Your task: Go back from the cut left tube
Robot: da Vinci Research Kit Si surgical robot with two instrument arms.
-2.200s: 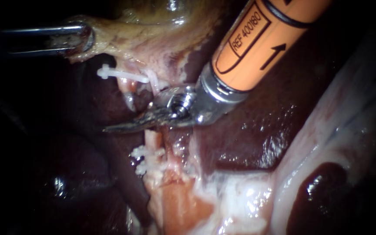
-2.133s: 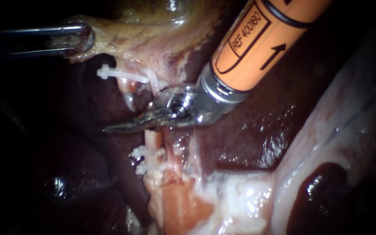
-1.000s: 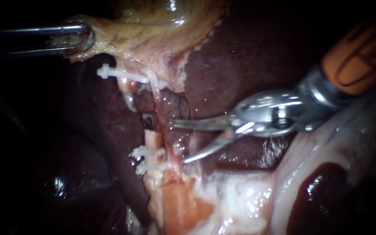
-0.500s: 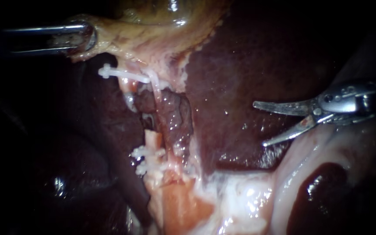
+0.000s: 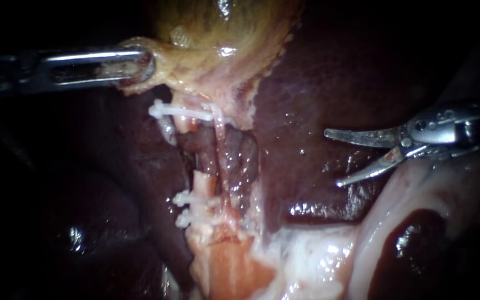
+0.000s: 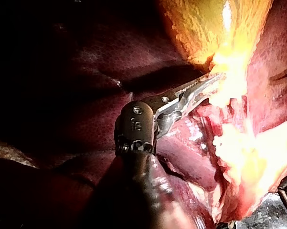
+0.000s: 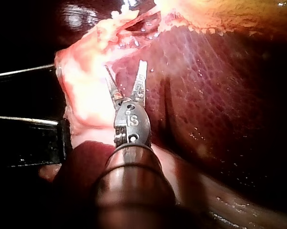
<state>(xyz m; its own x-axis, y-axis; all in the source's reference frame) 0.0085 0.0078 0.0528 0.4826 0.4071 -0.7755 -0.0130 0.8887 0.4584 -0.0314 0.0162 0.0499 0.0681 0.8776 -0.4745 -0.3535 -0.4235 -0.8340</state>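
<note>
- Where the field begins at the left, you have dark liver (image 5: 140, 161) in shadow with wet glints, and only blackness beyond the tissue.
- At centre top the yellow-green gallbladder (image 5: 223, 33) ends in a pale, ragged edge. Right of it the liver is broad, dark red and glistening, with a pale band of tissue (image 5: 318, 261) along the lower right.
- The cut left tube (image 5: 202, 183) sits below the gallbladder, just left of centre. Its lower stump shows an open pink end with two white clips (image 5: 183, 198) across it. Its upper stump hangs under a single white clip (image 5: 179, 113), with a gap between the ends.
- Just to its right a thin pale tube (image 5: 219, 150) runs unbroken down from the gallbladder.
- Your left instrument (image 5: 143, 66) comes in level from the left, jaws clamped on the gallbladder's lower edge. In the left wrist view the left instrument (image 6: 212, 80) bites bright yellow tissue.
- Your right instrument (image 5: 331, 158) lies at the far right, well apart from the cut tube, pointing left over the liver. Its two curved blades stand apart with nothing between them. In the right wrist view the right instrument (image 7: 125, 65) shows the same spread.
</note>
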